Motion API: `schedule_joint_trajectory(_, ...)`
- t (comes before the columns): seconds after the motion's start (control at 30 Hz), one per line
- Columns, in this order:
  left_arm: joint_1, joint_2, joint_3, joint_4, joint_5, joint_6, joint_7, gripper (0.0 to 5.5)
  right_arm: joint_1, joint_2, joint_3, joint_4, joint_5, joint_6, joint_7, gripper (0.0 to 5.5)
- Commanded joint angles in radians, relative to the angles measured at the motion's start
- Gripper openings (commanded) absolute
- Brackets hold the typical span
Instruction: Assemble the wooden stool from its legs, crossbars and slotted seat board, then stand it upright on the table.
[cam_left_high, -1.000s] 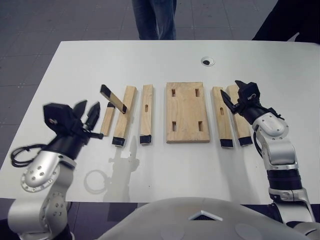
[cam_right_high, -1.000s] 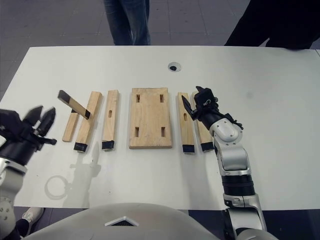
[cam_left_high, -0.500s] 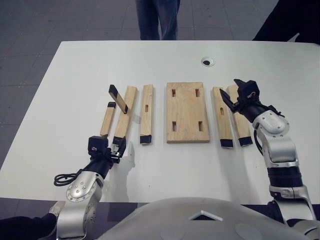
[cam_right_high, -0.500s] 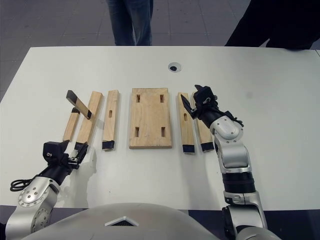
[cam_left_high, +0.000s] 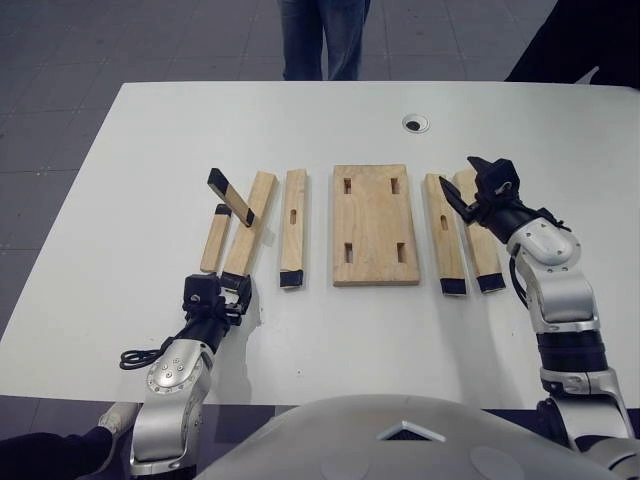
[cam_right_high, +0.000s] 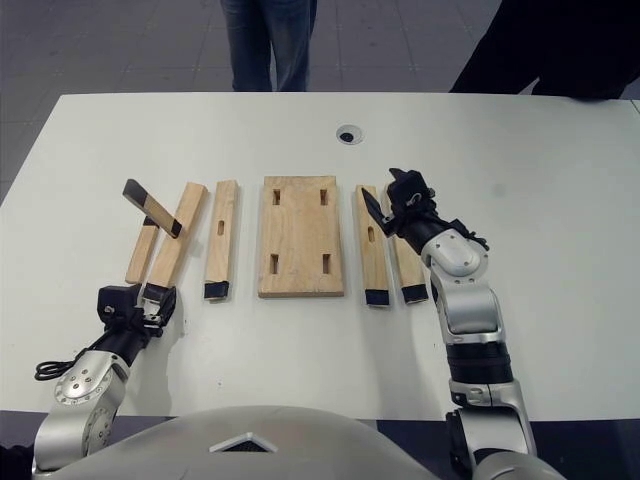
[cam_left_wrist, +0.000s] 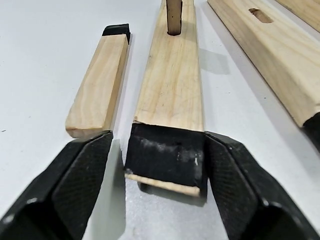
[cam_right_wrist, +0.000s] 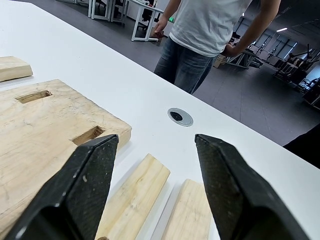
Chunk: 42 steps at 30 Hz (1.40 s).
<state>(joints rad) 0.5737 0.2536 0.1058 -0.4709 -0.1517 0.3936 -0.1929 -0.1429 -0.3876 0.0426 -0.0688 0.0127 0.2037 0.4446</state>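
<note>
Left claw (cam_left_wrist: 162, 150): released, straddling the black-capped end of a pale wooden leg (cam_left_high: 248, 228), left of the rectangular slotted seat board (cam_left_high: 374, 224), toward the white bench (cam_left_high: 150, 150) front edge. Hazard: clenching off-centre may skew it, toppling the black-tipped crossbar (cam_left_high: 229, 196) tilted in its slot.

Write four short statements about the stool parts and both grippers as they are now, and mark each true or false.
1. The seat board lies flat, four slots showing. True.
2. The left gripper is shut on a crossbar. False: it is open, its fingers on either side of the black-capped end of a leg.
3. One crossbar stands tilted in that leg's slot. True.
4. The right gripper grips the seat board. False: it is open over the two legs right of the board, holding nothing.
</note>
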Motion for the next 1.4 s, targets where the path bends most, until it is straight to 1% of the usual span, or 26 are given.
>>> schedule_joint_trajectory(0.03,-0.006,-0.005,-0.009,0.058,0.003,0.008,-0.01,3.07,-0.021,-0.009,-0.001,0.01,0.001,0.011,0.008,2.82)
schedule_joint_trajectory(0.07,-0.004,-0.004,-0.007,0.068,0.004,0.005,-0.013,2.99,-0.021,-0.01,-0.002,0.01,0.002,0.01,0.008,2.82)
schedule_joint_trajectory(0.13,-0.007,-0.004,0.001,0.086,0.004,0.0,-0.015,2.59,-0.023,-0.011,-0.004,0.014,0.002,0.009,0.008,2.82)
schedule_joint_trajectory(0.27,-0.02,-0.002,0.005,0.12,0.015,-0.02,-0.015,2.08,-0.023,-0.01,-0.003,0.018,0.001,0.007,0.003,2.82)
schedule_joint_trajectory(0.47,-0.088,0.005,0.048,0.109,-0.006,-0.031,-0.011,2.07,-0.018,-0.007,-0.007,0.02,-0.001,0.0,-0.007,2.82)
schedule_joint_trajectory(0.53,-0.163,0.026,0.1,0.089,-0.037,-0.012,-0.014,2.06,-0.028,-0.004,-0.019,0.03,0.006,0.006,-0.015,2.82)
schedule_joint_trajectory(0.63,-0.354,0.095,0.212,0.059,-0.121,0.042,-0.028,2.06,-0.057,0.004,-0.051,0.058,0.034,0.025,-0.026,2.82)
schedule_joint_trajectory(0.73,-0.503,0.167,0.255,0.099,-0.169,0.075,-0.063,2.06,-0.081,0.01,-0.063,0.076,0.053,0.038,-0.031,2.82)
schedule_joint_trajectory(0.8,-0.594,0.197,0.258,0.13,-0.222,0.091,-0.109,2.06,-0.098,0.02,-0.087,0.087,0.088,0.068,-0.027,2.82)
schedule_joint_trajectory(0.9,-0.704,0.219,0.233,0.205,-0.316,0.115,-0.229,2.06,-0.173,0.033,-0.159,0.141,0.238,0.173,0.043,2.82)
schedule_joint_trajectory(1.0,-0.794,0.219,0.2,0.296,-0.418,0.15,-0.368,2.06,-0.272,0.029,-0.237,0.235,0.429,0.325,0.163,2.82)
schedule_joint_trajectory(1.13,-0.861,0.192,0.162,0.398,-0.55,0.233,-0.514,2.06,-0.369,0.008,-0.285,0.309,0.623,0.504,0.324,2.82)
schedule_joint_trajectory(1.23,-0.869,0.155,0.144,0.414,-0.678,0.33,-0.592,2.06,-0.414,0.005,-0.303,0.33,0.737,0.623,0.411,2.82)
schedule_joint_trajectory(1.3,-0.869,0.125,0.139,0.41,-0.76,0.394,-0.616,2.06,-0.423,0.01,-0.313,0.316,0.797,0.678,0.444,3.22)
schedule_joint_trajectory(1.37,-0.862,0.098,0.119,0.402,-0.805,0.429,-0.627,2.06,-0.434,0.023,-0.325,0.305,0.845,0.709,0.455,3.5)
schedule_joint_trajectory(1.4,-0.86,0.087,0.112,0.395,-0.819,0.439,-0.626,2.06,-0.439,0.03,-0.332,0.304,0.863,0.717,0.456,3.73)
